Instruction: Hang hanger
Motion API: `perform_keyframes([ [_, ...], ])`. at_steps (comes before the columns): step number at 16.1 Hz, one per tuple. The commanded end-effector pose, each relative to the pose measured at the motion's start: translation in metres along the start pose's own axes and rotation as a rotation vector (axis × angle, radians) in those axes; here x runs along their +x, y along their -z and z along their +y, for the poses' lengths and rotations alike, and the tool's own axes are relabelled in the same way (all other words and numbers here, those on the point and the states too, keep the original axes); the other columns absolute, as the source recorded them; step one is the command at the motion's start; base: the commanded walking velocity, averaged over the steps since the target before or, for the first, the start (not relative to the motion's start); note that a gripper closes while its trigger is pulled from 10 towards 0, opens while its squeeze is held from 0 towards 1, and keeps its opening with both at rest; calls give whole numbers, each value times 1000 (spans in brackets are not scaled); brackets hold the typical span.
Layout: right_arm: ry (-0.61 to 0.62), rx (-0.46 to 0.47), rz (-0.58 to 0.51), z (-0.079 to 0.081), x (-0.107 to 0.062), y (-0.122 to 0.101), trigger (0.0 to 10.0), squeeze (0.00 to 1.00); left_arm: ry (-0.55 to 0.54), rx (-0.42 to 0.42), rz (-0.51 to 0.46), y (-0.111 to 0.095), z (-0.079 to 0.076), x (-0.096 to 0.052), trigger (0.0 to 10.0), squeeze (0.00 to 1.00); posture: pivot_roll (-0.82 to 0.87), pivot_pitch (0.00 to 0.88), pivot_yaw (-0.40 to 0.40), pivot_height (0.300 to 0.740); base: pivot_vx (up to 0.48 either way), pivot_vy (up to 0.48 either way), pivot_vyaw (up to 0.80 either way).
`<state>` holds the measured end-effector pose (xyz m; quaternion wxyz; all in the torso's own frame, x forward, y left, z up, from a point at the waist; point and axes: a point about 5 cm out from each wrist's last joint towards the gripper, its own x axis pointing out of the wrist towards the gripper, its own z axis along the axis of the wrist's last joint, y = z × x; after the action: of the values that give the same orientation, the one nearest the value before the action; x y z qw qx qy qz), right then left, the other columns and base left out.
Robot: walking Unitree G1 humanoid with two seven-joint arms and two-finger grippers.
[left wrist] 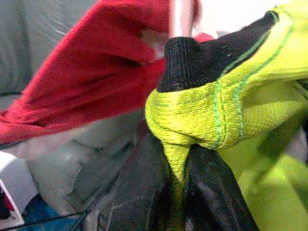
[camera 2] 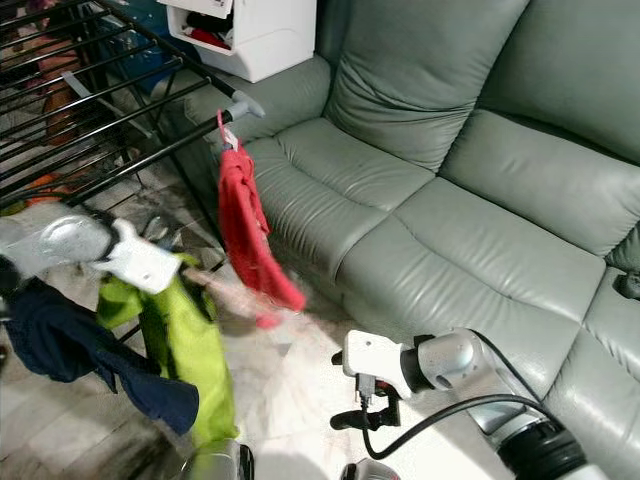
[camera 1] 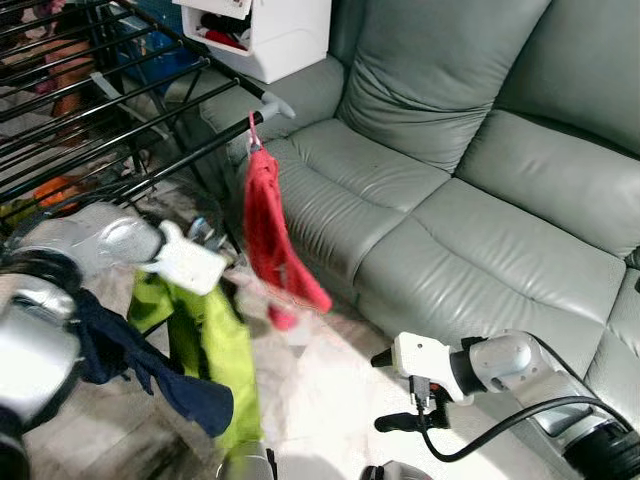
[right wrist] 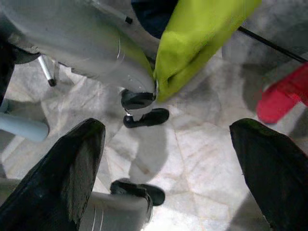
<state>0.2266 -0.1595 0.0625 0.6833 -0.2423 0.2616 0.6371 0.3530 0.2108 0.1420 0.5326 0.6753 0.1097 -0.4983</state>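
A red garment (camera 1: 268,230) hangs on a pink hanger (camera 1: 253,128) from the end of a black drying-rack bar (camera 1: 190,155). My left gripper (left wrist: 175,161) is shut on a lime-green garment (camera 1: 215,345) with a black collar (left wrist: 202,60), held just below and left of the red one. The green cloth is bunched between the black fingers (left wrist: 142,192). A thin shiny rod (left wrist: 180,17) rises above the collar. A dark navy cloth (camera 1: 140,365) hangs below my left arm. Low on the right, my right gripper (camera 1: 383,392) is open over the floor, holding nothing.
A grey-green leather sofa (camera 1: 480,200) fills the right and back. A white storage box (camera 1: 270,40) stands on its armrest. The drying rack (camera 1: 80,110) spreads across the upper left. Pale marble floor (camera 1: 320,400) lies below, with my legs (right wrist: 96,48) over it.
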Motion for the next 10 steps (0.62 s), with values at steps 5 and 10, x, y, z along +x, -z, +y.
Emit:
perform_keyframes([
  [5, 147, 30, -87, -12, 2, -10, 10000, 0, -170, -261, -111, -2, 26, -8, 0, 0, -28, 34, 44, 740, 0, 0, 0],
  [10, 542, 244, -331, -49, 5, -30, 10000, 0, -223, -466, -266, -8, 39, -10, 0, 0, -33, 35, 41, 740, 0, 0, 0],
])
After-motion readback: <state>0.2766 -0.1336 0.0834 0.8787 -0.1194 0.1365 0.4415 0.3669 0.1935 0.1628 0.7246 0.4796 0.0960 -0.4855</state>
